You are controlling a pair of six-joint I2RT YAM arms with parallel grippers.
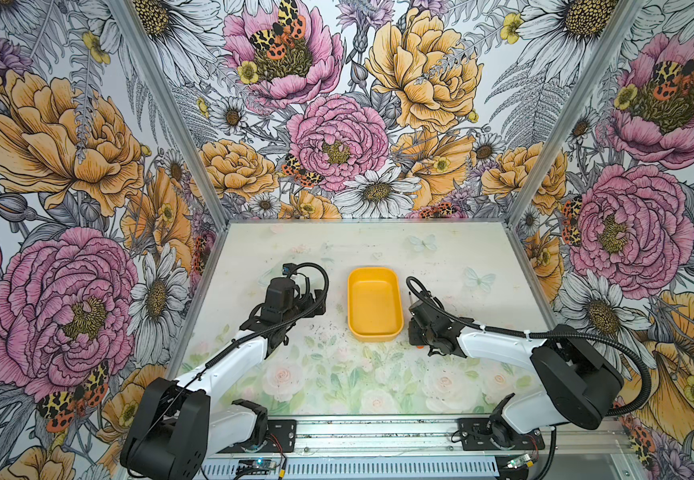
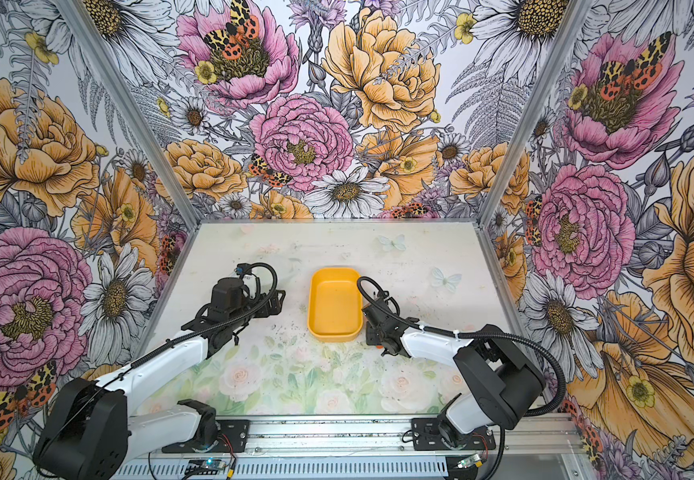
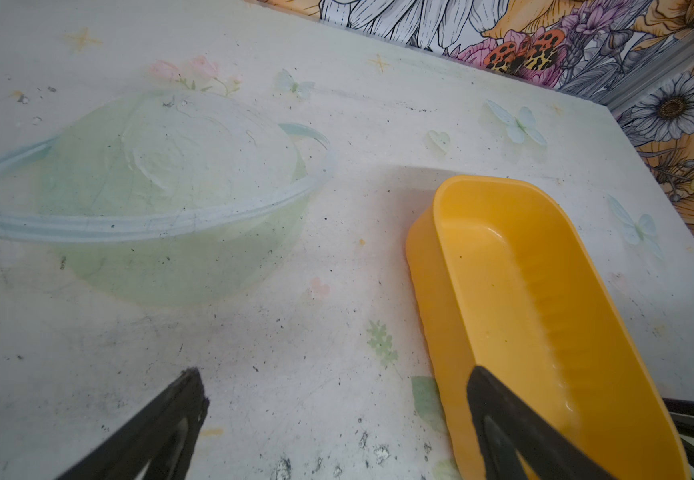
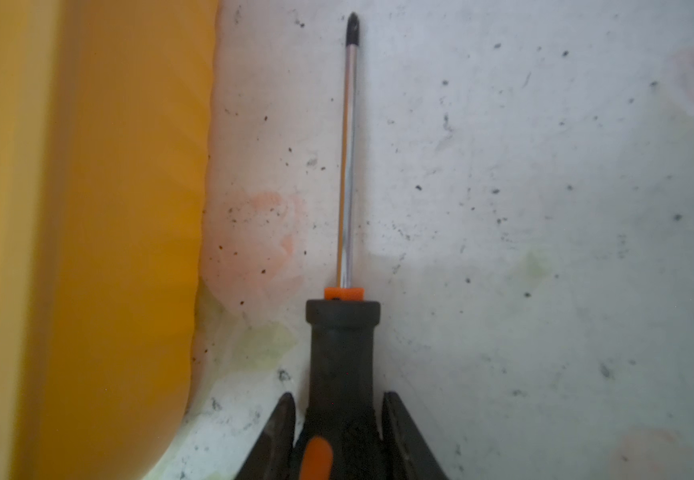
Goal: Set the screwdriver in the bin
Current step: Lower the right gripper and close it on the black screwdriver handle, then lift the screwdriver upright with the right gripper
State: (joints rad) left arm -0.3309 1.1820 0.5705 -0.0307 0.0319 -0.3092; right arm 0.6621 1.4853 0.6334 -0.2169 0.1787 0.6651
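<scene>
The screwdriver [image 4: 341, 353] has a black handle with orange accents and a thin shiny shaft. It lies just right of the bin [image 4: 87, 208], parallel to the bin's long wall, tip pointing to the back of the table. My right gripper [image 4: 339, 401] is shut on the handle, one finger on each side. In both top views the right gripper [image 1: 415, 320] [image 2: 372, 322] sits beside the near right corner of the empty yellow-orange bin [image 1: 374, 303] [image 2: 334, 305]. My left gripper [image 3: 337, 374] [image 1: 316, 301] stands open and empty, left of the bin [image 3: 524, 291].
The flowered walls of the enclosure stand close on three sides. A metal rail [image 1: 378, 434] carrying both arm bases runs along the front edge. The table mat is printed with a pale green ringed planet [image 3: 162, 199] and with roses.
</scene>
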